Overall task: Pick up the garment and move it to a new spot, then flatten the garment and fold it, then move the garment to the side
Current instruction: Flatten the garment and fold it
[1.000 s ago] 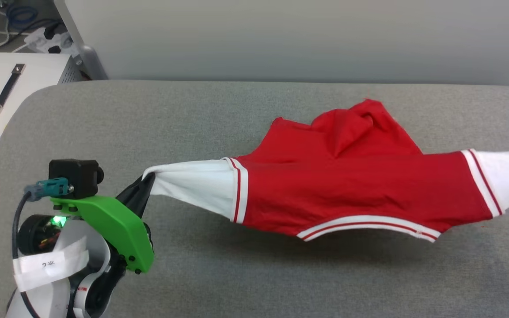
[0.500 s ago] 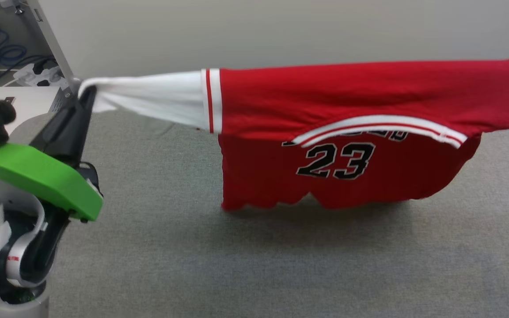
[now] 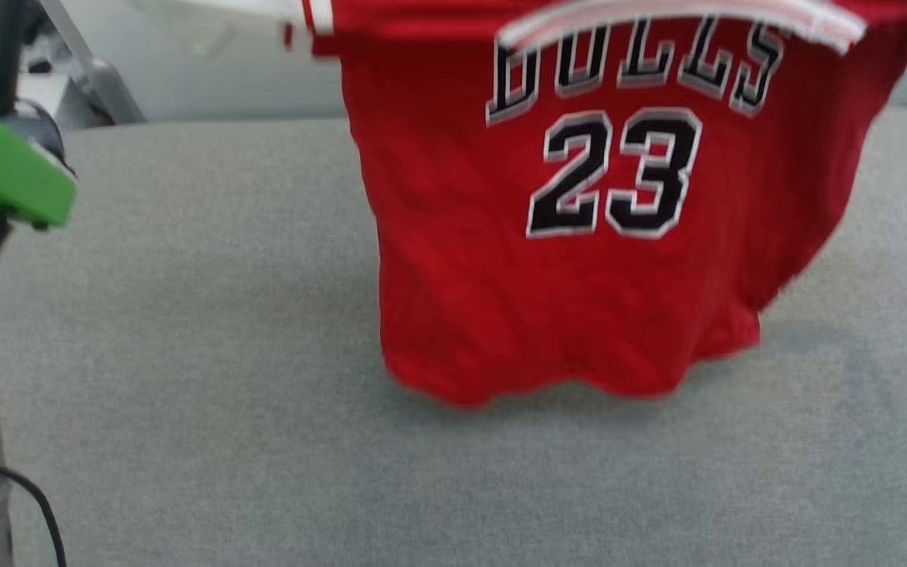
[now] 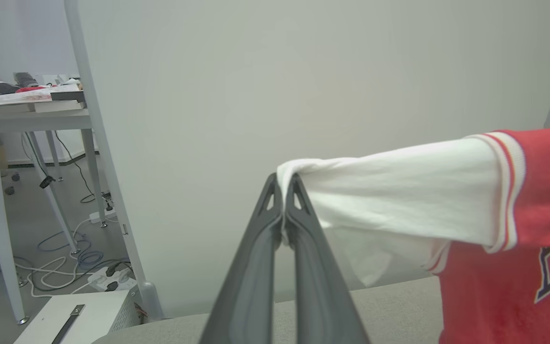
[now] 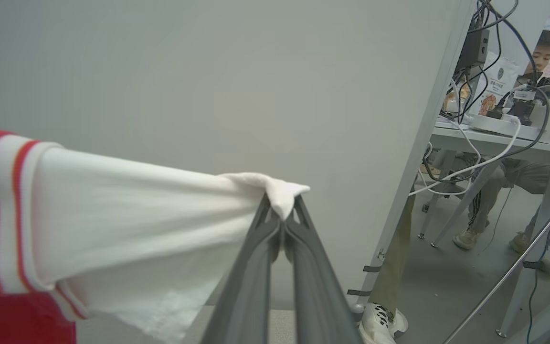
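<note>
The garment (image 3: 571, 260), a red jersey with black lettering and the number 23, hangs spread above the grey table (image 3: 186, 378), its hem close over the surface. My left gripper (image 4: 283, 184) is shut on the tip of one white sleeve (image 4: 399, 191). My right gripper (image 5: 282, 203) is shut on the tip of the other white sleeve (image 5: 136, 215). Both sleeves are pulled taut sideways. In the head view the green bracket of my left arm (image 3: 5, 169) shows at the left edge.
A pale partition wall (image 4: 303, 71) stands behind the table. A white box with a black handle (image 4: 74, 320) sits beside the table's left end. Desks, cables and a seated person (image 5: 509, 181) lie beyond the partition.
Both arms have lifted the jersey higher, from draped low over the table to hanging full length with its front showing. The head view has shifted too.
</note>
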`<state>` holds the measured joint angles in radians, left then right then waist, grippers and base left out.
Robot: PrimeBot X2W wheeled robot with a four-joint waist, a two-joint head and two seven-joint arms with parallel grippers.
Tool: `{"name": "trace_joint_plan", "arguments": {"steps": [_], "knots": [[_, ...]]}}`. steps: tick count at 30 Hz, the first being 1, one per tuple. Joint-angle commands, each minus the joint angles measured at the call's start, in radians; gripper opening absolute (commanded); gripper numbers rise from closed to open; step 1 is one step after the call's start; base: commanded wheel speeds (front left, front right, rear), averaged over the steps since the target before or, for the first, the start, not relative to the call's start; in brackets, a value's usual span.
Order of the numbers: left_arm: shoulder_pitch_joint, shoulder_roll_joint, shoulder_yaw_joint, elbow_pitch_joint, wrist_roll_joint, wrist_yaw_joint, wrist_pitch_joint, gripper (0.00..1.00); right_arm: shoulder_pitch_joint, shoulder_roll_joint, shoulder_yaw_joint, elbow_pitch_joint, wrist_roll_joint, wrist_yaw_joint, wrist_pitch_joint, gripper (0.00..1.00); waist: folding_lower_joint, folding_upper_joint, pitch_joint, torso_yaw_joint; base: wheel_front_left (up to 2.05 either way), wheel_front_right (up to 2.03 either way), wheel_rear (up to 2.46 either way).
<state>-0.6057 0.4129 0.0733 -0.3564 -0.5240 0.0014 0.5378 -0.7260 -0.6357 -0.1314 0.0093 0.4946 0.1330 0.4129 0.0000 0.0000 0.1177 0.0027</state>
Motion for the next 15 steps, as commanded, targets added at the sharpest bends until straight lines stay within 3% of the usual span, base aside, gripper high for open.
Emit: {"name": "trace_joint_plan", "arguments": {"steps": [1, 15], "knots": [[-0.049, 0.021, 0.018, 0.028, 0.002, -0.003, -0.013, 0.00, -0.049, -0.006, 0.001, 0.027, -0.018, -0.002, -0.015, 0.00, 0.0000, 0.0000, 0.097, -0.008, 0.00, 0.00, 0.00], [-0.557, 0.074, -0.067, 0.340, 0.055, -0.087, -0.145, 0.00, -0.564, -0.021, 0.141, 0.299, -0.116, -0.002, -0.143, 0.00, 0.0000, 0.0000, 0.422, 0.012, 0.00, 0.00, 0.00]]}}
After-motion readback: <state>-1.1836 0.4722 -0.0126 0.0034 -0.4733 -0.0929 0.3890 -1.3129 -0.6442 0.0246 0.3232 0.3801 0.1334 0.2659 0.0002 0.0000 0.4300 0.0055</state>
